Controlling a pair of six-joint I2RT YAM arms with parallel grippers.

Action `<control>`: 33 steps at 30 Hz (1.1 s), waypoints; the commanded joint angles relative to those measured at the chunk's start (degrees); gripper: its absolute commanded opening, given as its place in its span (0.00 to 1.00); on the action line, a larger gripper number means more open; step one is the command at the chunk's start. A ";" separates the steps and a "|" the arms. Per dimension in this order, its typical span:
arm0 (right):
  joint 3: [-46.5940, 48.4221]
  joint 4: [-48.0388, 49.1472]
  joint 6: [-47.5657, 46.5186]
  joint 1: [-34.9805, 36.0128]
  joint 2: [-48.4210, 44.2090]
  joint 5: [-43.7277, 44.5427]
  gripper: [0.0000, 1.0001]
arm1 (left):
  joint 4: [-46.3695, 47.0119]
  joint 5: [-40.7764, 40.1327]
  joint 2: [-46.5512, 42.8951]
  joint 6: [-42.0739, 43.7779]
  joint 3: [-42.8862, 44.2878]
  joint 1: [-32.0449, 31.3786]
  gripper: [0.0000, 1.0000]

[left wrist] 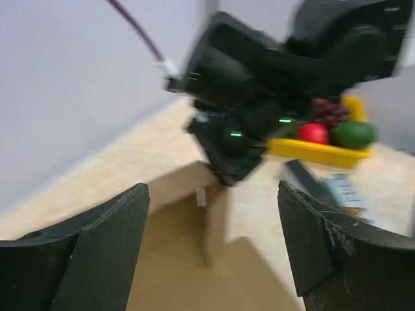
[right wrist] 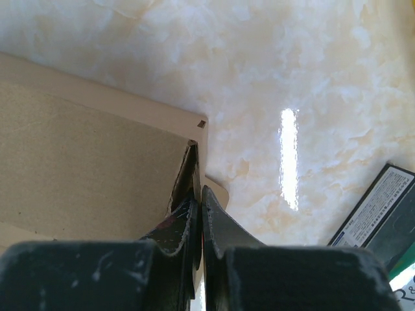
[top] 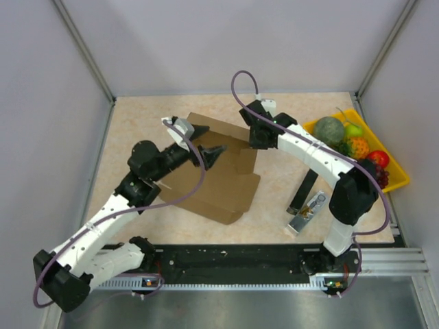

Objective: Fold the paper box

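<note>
box lies mid-tabletop, partly folded, one wall standing up. right pincer is clamped tight on that wall's corner edge, low over the sheet. left pincer hangs spread wide above the box, gripping nothing, with the right arm's wrist crowding its view just ahead. off to the right, a black pack and a silvery flat thing lie near each other, apart from the box. yellow tray at the right edge holds fruit: green, orange, red, dark grapes. white print on the pack, too small to read.
</note>
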 commanded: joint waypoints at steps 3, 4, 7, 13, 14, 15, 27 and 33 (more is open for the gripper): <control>4.15 0.96 -3.50 0.42 1.90 -3.52 0.00 | -13.50 6.85 10.24 29.15 8.99 6.14 0.84; 4.15 1.05 -3.59 0.41 1.91 -3.70 0.00 | -16.56 7.38 12.86 32.23 11.35 5.70 0.84; 4.24 0.96 -3.07 0.33 2.34 -3.97 0.00 | -17.88 11.50 17.70 39.62 14.43 5.43 0.84; 5.29 1.05 -2.19 0.06 2.26 -4.58 0.00 | -25.72 13.10 27.38 47.99 21.92 4.29 0.80; 5.38 0.96 -2.19 0.15 2.26 -4.85 0.00 | -25.29 12.48 27.91 49.82 21.75 3.94 0.80; 5.38 1.05 -2.01 0.06 2.35 -5.02 0.00 | -24.33 11.78 28.61 50.36 21.49 3.50 0.79; 5.38 1.05 0.53 0.06 2.52 -7.13 0.00 | -14.05 7.13 31.95 51.24 17.18 1.57 0.66; 4.68 1.40 2.03 0.15 1.91 -6.87 0.00 | -6.74 2.55 32.40 52.39 13.40 0.07 0.48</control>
